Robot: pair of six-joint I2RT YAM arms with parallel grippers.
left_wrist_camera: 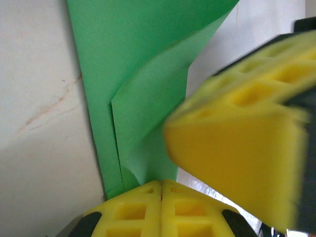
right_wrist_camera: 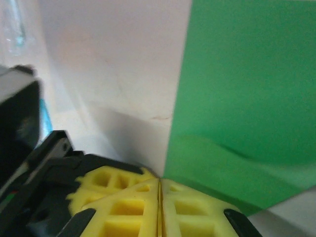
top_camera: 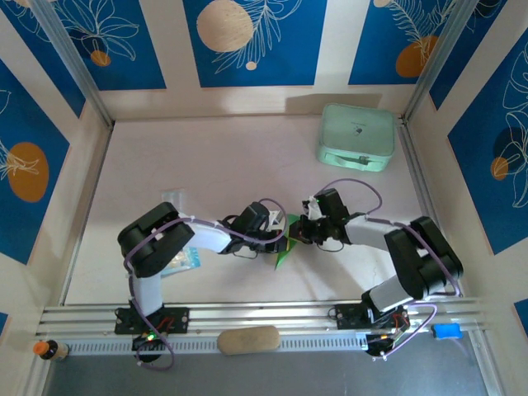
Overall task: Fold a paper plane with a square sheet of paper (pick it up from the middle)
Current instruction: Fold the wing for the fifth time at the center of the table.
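Yellow pads of the left tool [left_wrist_camera: 161, 190] sit closest to the lens, pressed together, with the green sheet [left_wrist_camera: 143, 74] pinched at their seam. Paper rises away from the pinch. One flap lies over the main panel, with a straight creased edge up its left side, and the top curls over. A second yellow finger [left_wrist_camera: 237, 148], blurred, crowds in from the right, probably the other arm's.

Right tool [right_wrist_camera: 159, 181]: pads likewise together, nipping the sheet at its lower edge. Paper spreads up and to the right, with a slight ripple near the pinch. Pale desk [right_wrist_camera: 113, 59] behind.

From above, both tools meet nose to nose mid-desk, the sheet between them with one point hanging toward the near edge. Mint case [top_camera: 356, 136] sits in the far right corner, well apart.

Judgement: mid-fold. One flap is turned and the sheet is not yet a dart. The next move calls for both arms working together, bringing the free panel over along the centre line and then pressing the crease flat. Thin paper held at two points could buckle or tear if the arms pull apart.
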